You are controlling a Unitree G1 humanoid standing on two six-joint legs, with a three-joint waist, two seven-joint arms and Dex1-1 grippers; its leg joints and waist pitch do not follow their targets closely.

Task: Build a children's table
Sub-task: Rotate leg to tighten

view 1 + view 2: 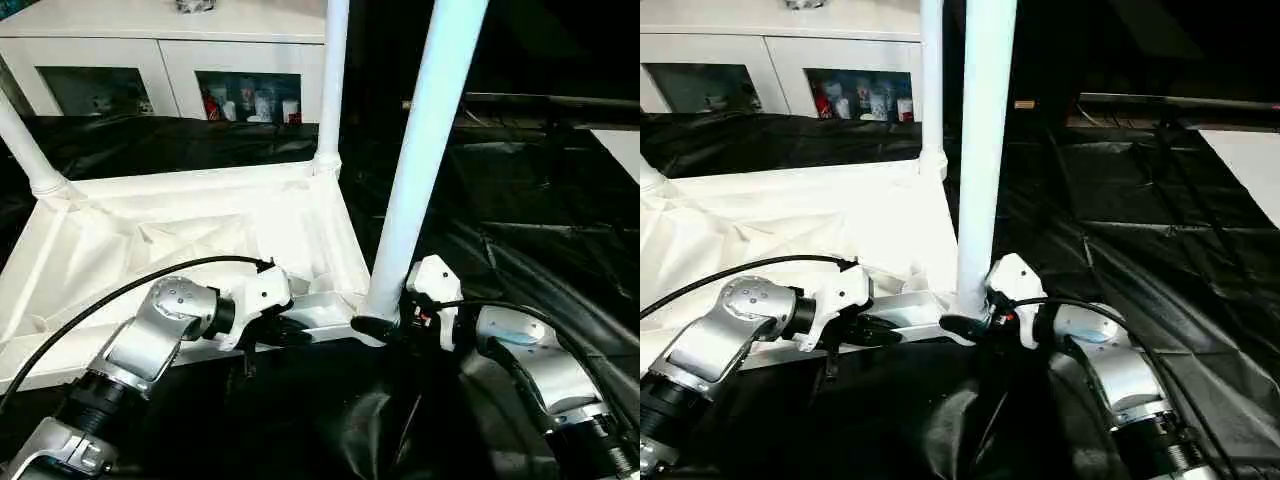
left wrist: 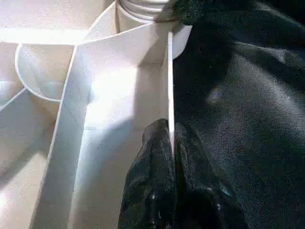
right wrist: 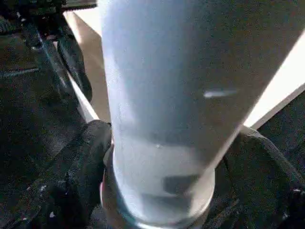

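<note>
Left wrist view shows our left gripper (image 2: 171,138) pinching the thin side wall of the tabletop (image 1: 200,235), one black finger on each side of it. Our tabletop lies upside down on the black sheet (image 1: 520,200), ribs up. Two legs already stand in the far corners, the far left leg (image 1: 25,150) and the far right leg (image 1: 333,80). Our right gripper (image 3: 162,143) is closed around the bottom of the near leg (image 1: 425,150), right where it meets the near corner socket (image 1: 370,315). We think the job now is to push this leg all the way in. To do it well, we should keep the leg straight up, not leaning, and press down while our left gripper keeps the tabletop from sliding. The near edge of the tabletop sits close to our arms, so there is little room there. On our right the black sheet is open, with wrinkles. A white cabinet (image 1: 160,60) stands well behind, far from the legs.
</note>
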